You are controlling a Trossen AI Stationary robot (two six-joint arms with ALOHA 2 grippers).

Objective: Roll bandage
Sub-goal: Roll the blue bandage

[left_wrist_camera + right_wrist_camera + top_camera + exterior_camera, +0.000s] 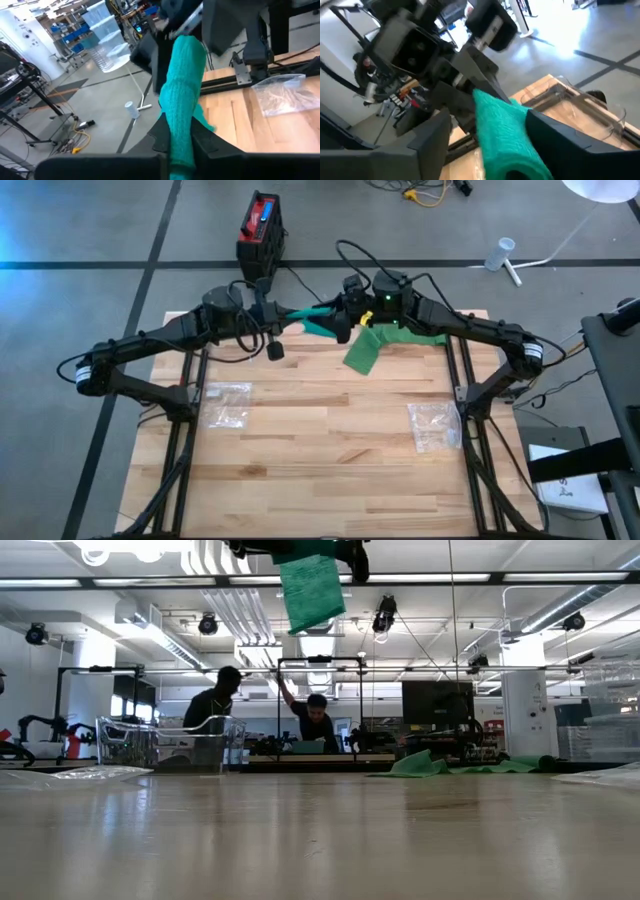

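Two clear plastic bags (228,404) lie on the near half of the pale wooden counter (320,470), while above its far edge the left claw (292,313) is clamped on the green knitted bandage (366,348) and the right claw (345,320) stands open around it.

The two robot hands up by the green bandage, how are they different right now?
The left gripper is shut on the green bandage, pinching it between its fingers. The right gripper is open, its fingers standing apart on either side of the bandage without squeezing it. In the high view the left gripper reaches in from the left, the right gripper from the right. Both are lifted above the wooden table, meeting at its far edge.
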